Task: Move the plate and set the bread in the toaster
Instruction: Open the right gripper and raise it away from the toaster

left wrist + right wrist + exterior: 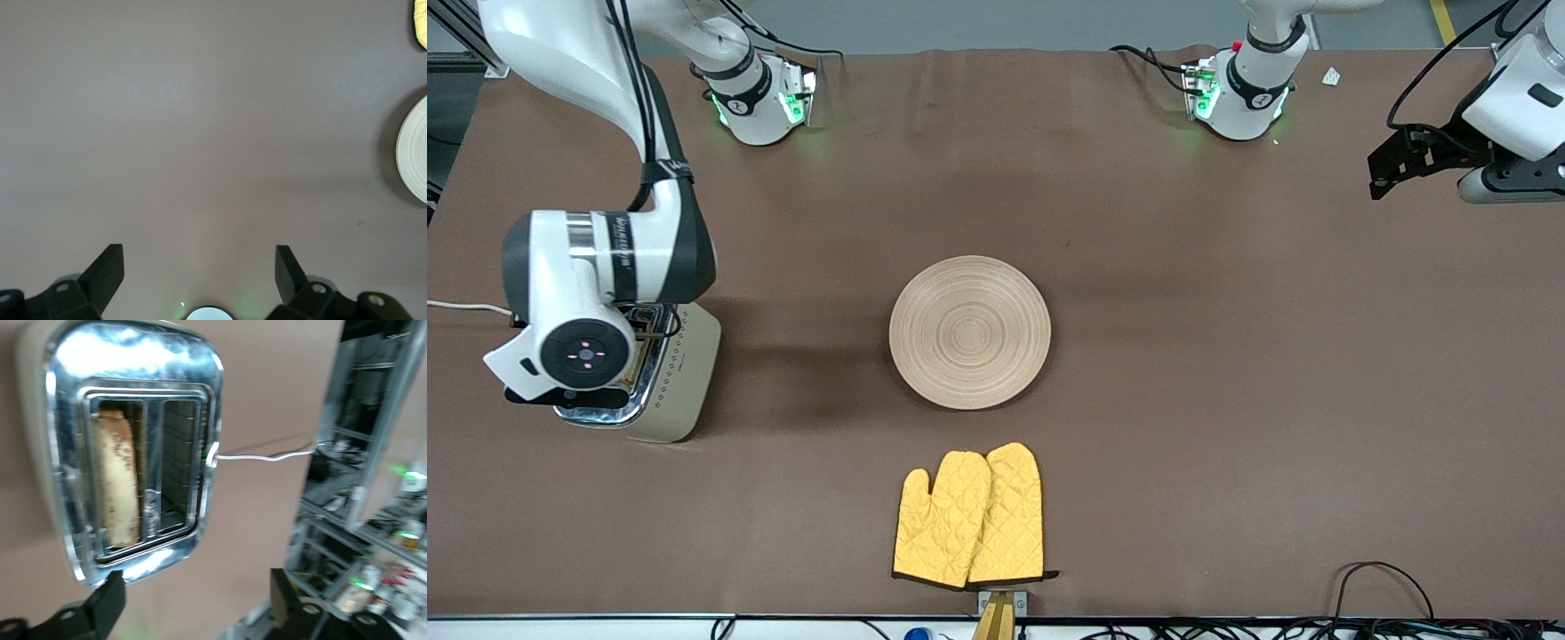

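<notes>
Your right wrist view alone shows the speckled tan bread slice (117,480) standing in one slot of the cream chrome-topped toaster (133,447), under the right gripper (197,600), fingers apart. From the front, the round beige wooden plate (969,332) sits mid-table, the toaster at its nine o'clock. Your left gripper (200,273) waits, fingers apart, over bare table at the plate's two o'clock.

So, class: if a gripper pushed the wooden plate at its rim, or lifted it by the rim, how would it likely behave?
The plate looks rigid turned wood, so it should hold its shape. Shallow and flat on the brown table, it would probably slide rather than tip or roll. Being wide, it might sag from a one-sided rim pinch. Both grippers are elsewhere: the left gripper over bare table, the right gripper above the toaster.
</notes>
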